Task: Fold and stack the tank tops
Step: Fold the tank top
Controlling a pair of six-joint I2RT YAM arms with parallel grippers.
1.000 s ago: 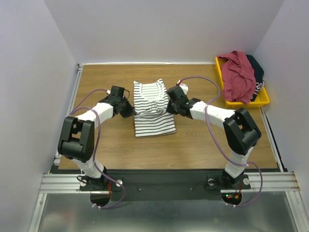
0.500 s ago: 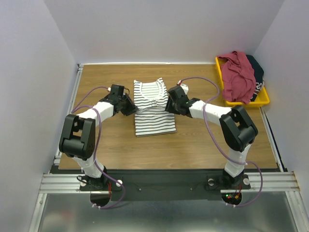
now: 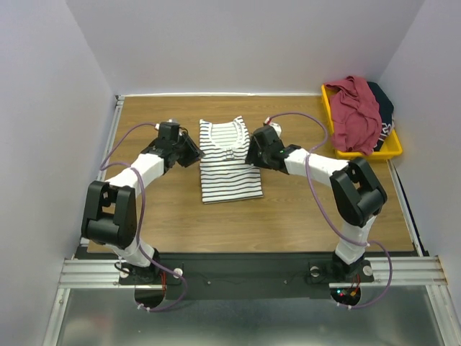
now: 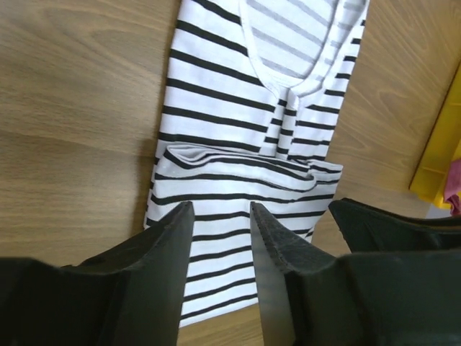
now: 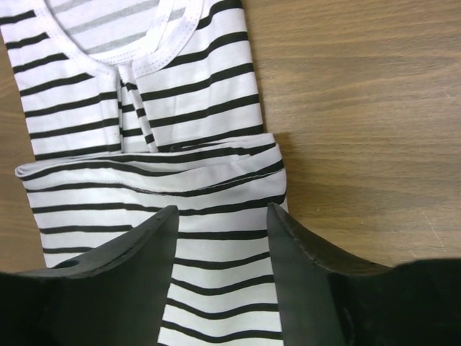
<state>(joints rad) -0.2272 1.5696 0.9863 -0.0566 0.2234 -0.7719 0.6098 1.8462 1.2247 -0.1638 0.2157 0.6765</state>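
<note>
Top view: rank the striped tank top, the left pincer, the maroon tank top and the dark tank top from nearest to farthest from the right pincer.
From the right pincer:
1. striped tank top, just to its left
2. left pincer, at the striped top's opposite edge
3. maroon tank top, in the yellow bin, far right
4. dark tank top, beyond the maroon one

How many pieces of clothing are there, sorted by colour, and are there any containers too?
White tank top with black stripes: 1
Maroon-red top: 1
Dark navy top: 1
Yellow plastic bin: 1
Total: 4 things
</note>
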